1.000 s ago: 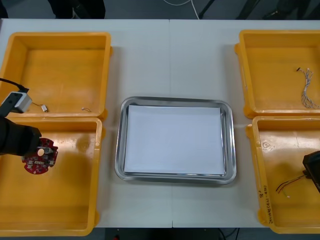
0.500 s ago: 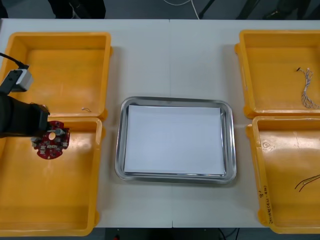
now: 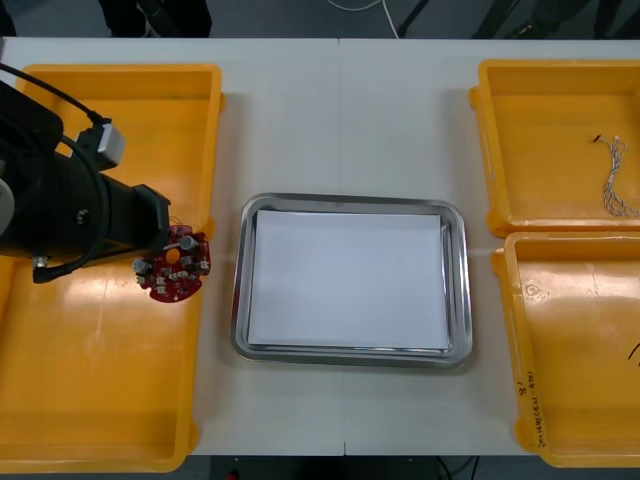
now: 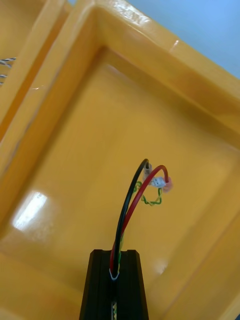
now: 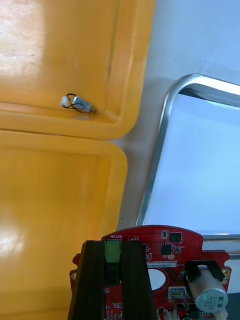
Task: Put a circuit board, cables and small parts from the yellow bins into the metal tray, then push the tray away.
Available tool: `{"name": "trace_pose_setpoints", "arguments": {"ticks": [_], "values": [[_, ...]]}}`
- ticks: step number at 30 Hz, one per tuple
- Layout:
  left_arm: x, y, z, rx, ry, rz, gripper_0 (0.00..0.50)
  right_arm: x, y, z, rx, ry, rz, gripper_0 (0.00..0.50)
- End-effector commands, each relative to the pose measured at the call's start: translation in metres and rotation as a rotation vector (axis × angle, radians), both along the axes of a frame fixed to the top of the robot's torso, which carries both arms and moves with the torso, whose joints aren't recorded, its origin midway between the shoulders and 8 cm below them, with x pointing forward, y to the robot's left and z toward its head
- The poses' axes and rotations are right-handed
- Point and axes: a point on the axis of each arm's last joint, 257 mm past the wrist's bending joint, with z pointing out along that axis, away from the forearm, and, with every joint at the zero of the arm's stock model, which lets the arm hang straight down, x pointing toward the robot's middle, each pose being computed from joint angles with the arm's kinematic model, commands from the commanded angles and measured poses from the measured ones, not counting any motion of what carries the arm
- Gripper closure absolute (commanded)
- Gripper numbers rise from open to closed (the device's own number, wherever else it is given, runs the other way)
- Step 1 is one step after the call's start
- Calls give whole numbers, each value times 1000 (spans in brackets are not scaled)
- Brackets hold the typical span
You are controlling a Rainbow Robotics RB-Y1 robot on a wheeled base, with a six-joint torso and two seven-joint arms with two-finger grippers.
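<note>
My left gripper (image 3: 165, 256) is shut on the round red circuit board (image 3: 176, 270), which hangs over the right rim of the near-left yellow bin (image 3: 100, 400), just left of the metal tray (image 3: 240, 300). In the left wrist view the black fingers (image 5: 95, 280) clamp the board (image 5: 165, 250) beside the tray's rim (image 5: 159, 145). My right gripper (image 4: 114, 257) is shut on a black and red cable (image 4: 134, 200), whose free end arcs up over the floor of a yellow bin (image 4: 75, 165).
The tray is white inside. A small metal part (image 5: 77, 103) lies in the far-left bin (image 3: 130, 130). A twisted blue and white cable (image 3: 615, 180) lies in the far-right bin (image 3: 545, 140). The near-right bin (image 3: 570, 340) shows a cable end (image 3: 635, 350).
My left arm has lifted the circuit board and carried it right, up to the bin's rim by the tray. My right gripper has left the front view, taking the cable off to the right.
</note>
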Motion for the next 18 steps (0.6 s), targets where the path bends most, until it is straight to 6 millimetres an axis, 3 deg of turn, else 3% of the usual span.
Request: {"name": "trace_pose_setpoints", "arguments": {"ticks": [1, 8, 18], "values": [[8, -21, 19, 54, -80, -56, 492, 6, -7, 47, -126, -38, 139, 500], [9, -52, 7, 79, -97, -106, 493, 5, 6, 71, -238, 11, 409, 500], [5, -87, -22, 171, -41, -208, 490, -1, 30, 84, -400, 92, 826, 500]]}}
